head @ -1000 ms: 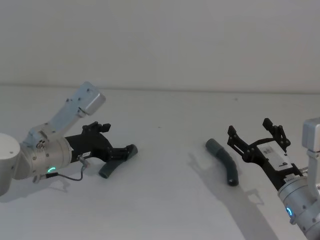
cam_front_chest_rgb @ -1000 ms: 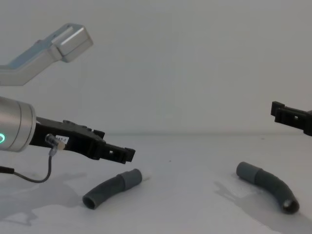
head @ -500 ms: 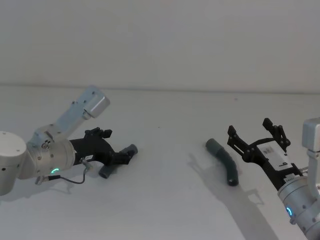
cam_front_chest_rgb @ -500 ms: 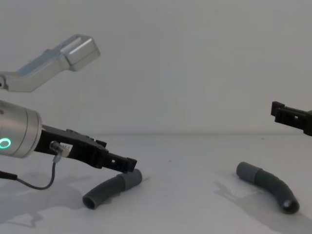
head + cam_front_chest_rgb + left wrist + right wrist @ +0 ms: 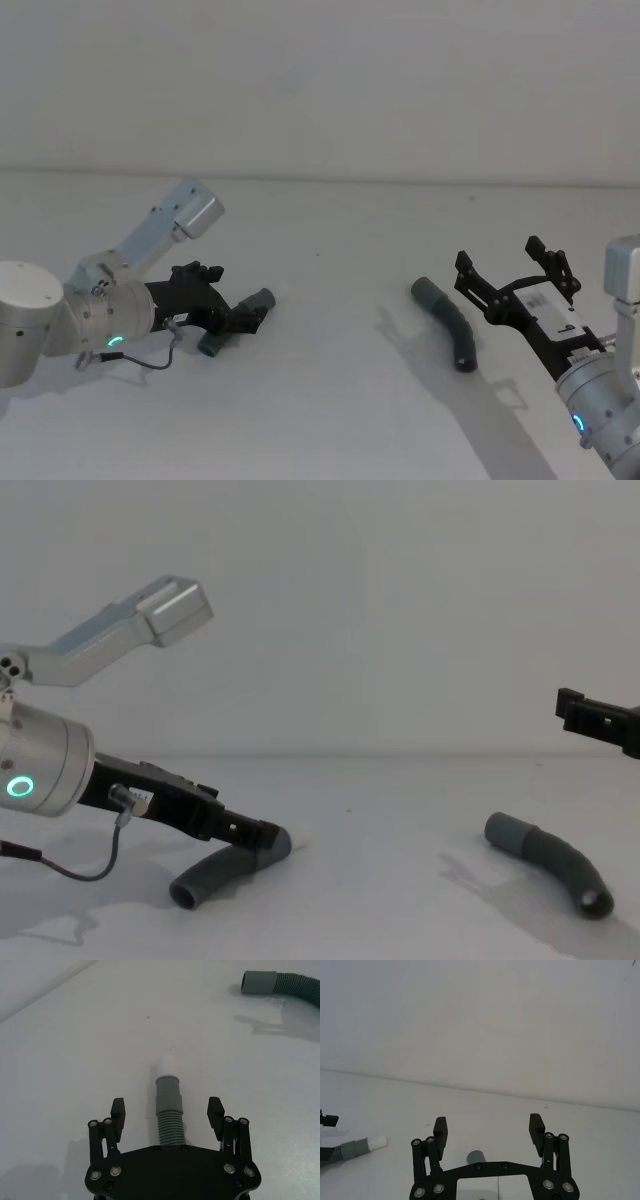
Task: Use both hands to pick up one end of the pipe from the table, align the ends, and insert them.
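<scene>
**Left gripper (image 5: 167,1108) has sunk onto its hose (image 5: 215,872)**

Jaws wide, it straddles the ribbed piece lying on the table (image 5: 330,400). The right gripper (image 5: 498,253) waits wide open beside the other hose (image 5: 452,322). Light and bendy, probably: pinch just behind the cuff (image 5: 167,1091).

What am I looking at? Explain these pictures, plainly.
This is a two-armed robot at a white table. Each arm ends in a black two-finger gripper. One picture looks down from its head, one looks across from its chest, one comes from each wrist. Two curved grey hose pieces lie on the table, apart. The left gripper is open and low, its fingers either side of the left piece, not closed on it. The right gripper is open, raised near the right piece. Nothing is held.
</scene>
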`<state>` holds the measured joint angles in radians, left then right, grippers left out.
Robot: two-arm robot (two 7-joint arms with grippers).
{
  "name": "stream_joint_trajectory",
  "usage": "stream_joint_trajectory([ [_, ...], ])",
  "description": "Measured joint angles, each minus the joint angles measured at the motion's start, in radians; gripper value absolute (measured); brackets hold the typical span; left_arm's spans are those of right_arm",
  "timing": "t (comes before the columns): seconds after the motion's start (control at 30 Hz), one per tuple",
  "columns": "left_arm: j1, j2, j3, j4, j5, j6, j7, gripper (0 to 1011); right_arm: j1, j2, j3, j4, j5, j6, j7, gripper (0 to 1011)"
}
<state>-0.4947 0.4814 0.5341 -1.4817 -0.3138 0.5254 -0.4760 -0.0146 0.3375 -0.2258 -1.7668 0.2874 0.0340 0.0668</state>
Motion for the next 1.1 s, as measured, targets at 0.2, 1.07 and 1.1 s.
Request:
stream_joint_trajectory([
  [0.2, -0.010, -0.007, 0.004, 0.021, 0.005, 0.002, -0.009, 1002, 0.000, 0.000, 0.000, 0.000, 0.000, 0.000, 0.000, 1001],
  [1.07, -0.050, -0.031, 0.026, 0.102, 0.013, 0.000, -0.039, 1001, 0.000, 0.000, 0.000, 0.000, 0.000, 0.000, 0.000, 1001],
  [1.1, -0.050, -0.032, 0.026, 0.104, 0.013, -0.001, -0.039, 1002, 0.000, 0.000, 0.000, 0.000, 0.000, 0.000, 0.000, 1001],
])
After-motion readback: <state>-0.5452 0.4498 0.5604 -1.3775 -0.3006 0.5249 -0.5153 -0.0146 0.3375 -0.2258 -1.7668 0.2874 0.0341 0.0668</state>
